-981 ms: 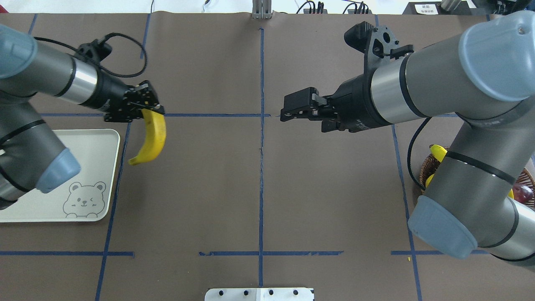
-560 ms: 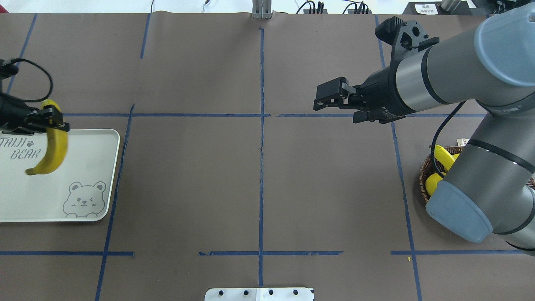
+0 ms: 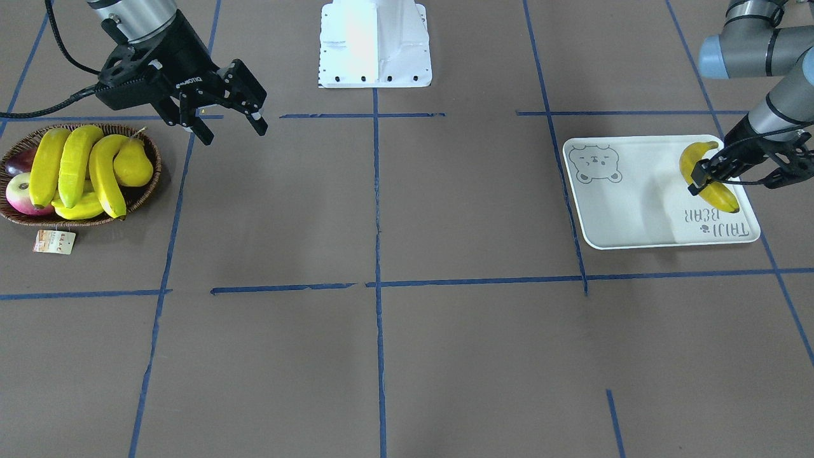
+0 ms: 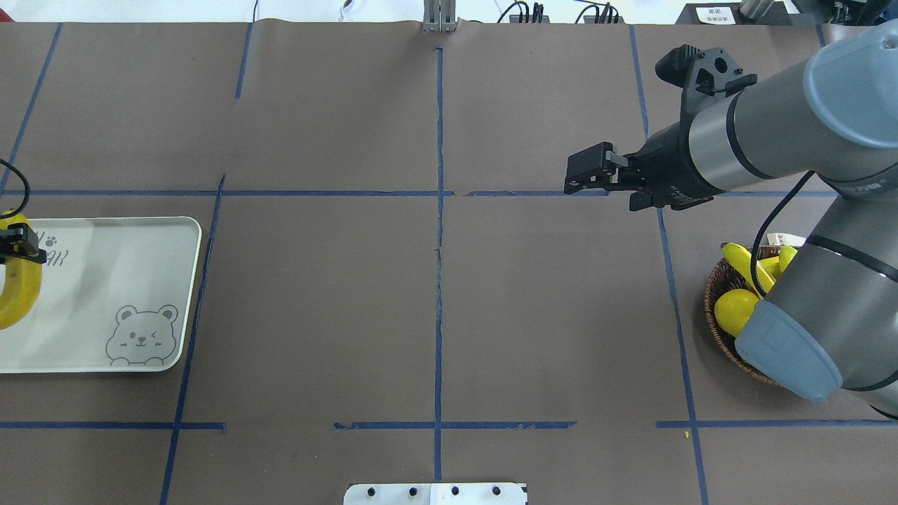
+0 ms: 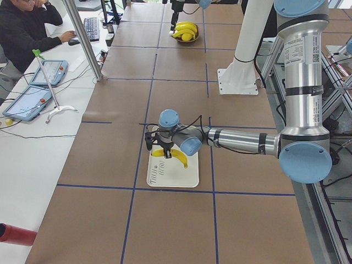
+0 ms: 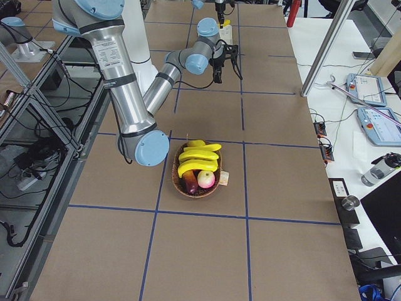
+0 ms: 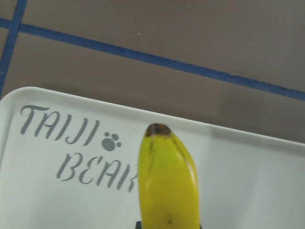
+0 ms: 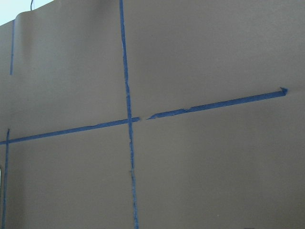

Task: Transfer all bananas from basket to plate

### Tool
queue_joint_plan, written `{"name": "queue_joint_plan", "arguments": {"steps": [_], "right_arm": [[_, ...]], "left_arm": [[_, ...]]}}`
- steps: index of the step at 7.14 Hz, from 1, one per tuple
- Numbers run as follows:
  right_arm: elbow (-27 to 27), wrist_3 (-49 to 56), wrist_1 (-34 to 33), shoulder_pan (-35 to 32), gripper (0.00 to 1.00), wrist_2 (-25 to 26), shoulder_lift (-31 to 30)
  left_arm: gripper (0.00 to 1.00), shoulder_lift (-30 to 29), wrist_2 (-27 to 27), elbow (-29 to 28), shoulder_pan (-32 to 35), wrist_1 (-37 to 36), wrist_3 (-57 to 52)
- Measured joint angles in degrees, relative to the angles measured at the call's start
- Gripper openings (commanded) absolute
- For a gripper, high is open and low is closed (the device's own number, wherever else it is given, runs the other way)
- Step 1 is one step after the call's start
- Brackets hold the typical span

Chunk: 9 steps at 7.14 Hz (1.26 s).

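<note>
My left gripper (image 3: 704, 177) is shut on a yellow banana (image 3: 707, 179) and holds it low over the lettered end of the off-white bear plate (image 3: 629, 210). The wrist view shows that banana (image 7: 169, 181) over the plate (image 7: 248, 181); I cannot tell if it touches. In the overhead view it (image 4: 15, 294) is at the left edge. My right gripper (image 3: 232, 127) is open and empty, beside the brown wicker basket (image 3: 151, 184), above the table. The basket holds three bananas (image 3: 105, 175), partly hidden by my right arm in the overhead view (image 4: 742, 261).
The basket also holds a yellow pear (image 3: 132, 164), an apple (image 3: 22, 194) and a dark fruit (image 3: 19, 162). Its paper tag (image 3: 55, 242) lies on the table. The white robot base (image 3: 375, 44) stands at the table's edge.
My left gripper has carried the banana leftward from beside the plate to over its lettered end. My right gripper has drawn back to the right, towards the basket, still open.
</note>
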<state>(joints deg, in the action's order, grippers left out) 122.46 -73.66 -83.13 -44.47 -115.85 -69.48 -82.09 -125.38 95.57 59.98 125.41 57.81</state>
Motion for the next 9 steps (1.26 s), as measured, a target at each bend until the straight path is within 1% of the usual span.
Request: {"name": "queue_joint_plan", "arguments": {"steps": [1, 2, 3, 4, 6, 7, 8, 9], "right_arm": [[0.0, 0.2, -0.1, 0.0, 1.0, 0.1, 0.0], [-0.1, 0.2, -0.1, 0.0, 1.0, 0.2, 0.0], [-0.1, 0.3, 0.0, 0.0, 1.0, 0.2, 0.0], [-0.1, 0.3, 0.0, 0.0, 1.0, 0.2, 0.0], [-0.1, 0.5, -0.1, -0.3, 1.0, 0.0, -0.1], [-0.2, 1.8, -1.5, -0.9, 1.0, -0.4, -0.1], [-0.1, 5.9, -5.5, -2.4, 1.0, -1.1, 0.2], [0.3, 12.3, -10.3, -4.3, 1.0, -1.9, -0.1]], "left_arm": [[0.0, 0.6, 0.1, -0.9, 0.0, 0.1, 0.0], [0.06, 0.8, 0.1, -1.9, 0.0, 0.3, 0.0], [0.71, 0.8, 0.1, -2.8, -0.1, 0.3, 0.0], [0.99, 0.6, 0.1, -3.6, -0.2, 0.4, -0.2], [0.99, 0.3, 0.1, -4.4, -0.3, 1.2, -0.5], [0.99, 0.1, -0.1, -4.2, -0.3, 1.6, -0.6], [0.99, -0.1, -0.7, -3.3, -0.2, 1.4, -0.6], [0.99, -0.2, -1.9, -1.9, 0.6, 0.8, -0.6]]}}
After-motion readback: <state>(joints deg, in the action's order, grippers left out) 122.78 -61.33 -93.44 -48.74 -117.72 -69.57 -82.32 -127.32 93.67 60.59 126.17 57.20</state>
